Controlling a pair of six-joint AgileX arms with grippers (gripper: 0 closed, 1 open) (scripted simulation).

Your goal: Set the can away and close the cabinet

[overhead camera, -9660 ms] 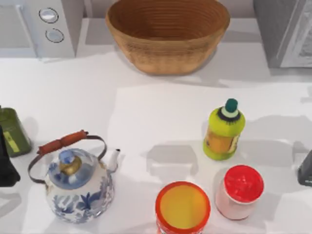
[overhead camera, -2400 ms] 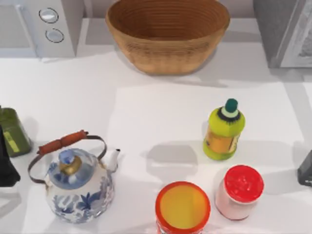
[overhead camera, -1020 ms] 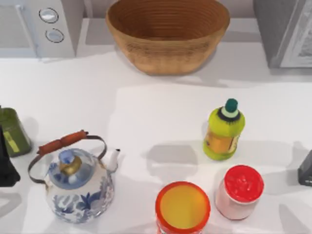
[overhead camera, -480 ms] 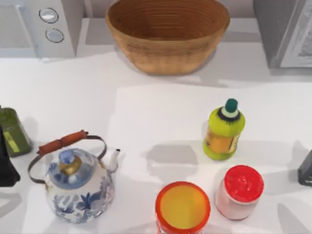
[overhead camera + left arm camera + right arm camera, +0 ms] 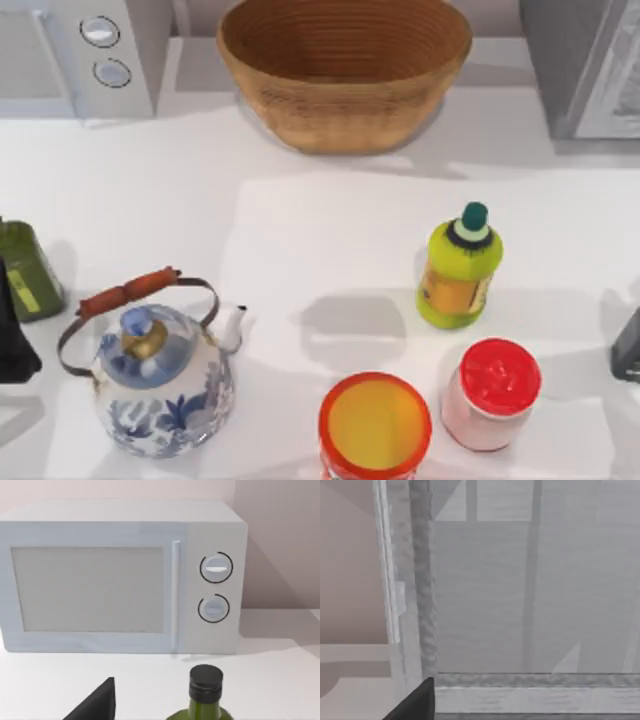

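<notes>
Can [image 5: 375, 425]: orange, with a yellow top, standing upright at the near edge of the table [image 5: 300, 230], slightly right of centre, untouched.
Red-lidded jar [image 5: 492, 392]: standing just right of the can.
Yellow-green bottle [image 5: 460, 268]: standing beyond the jar.
Cabinet [image 5: 585, 65]: grey, sitting at the far right corner, well apart from the can; the right wrist view is facing it closely.
Right gripper [image 5: 628, 347]: hanging at the right edge, near side; spread or pressed together cannot be told.
Left gripper [image 5: 14, 335]: resting at the left edge beside a green bottle [image 5: 25, 270]; state likewise cannot be told.
Kettle [image 5: 160, 375]: blue-and-white, sitting near left.
Basket [image 5: 345, 70]: sitting far centre.
Microwave [image 5: 80, 55]: sitting far left.
</notes>
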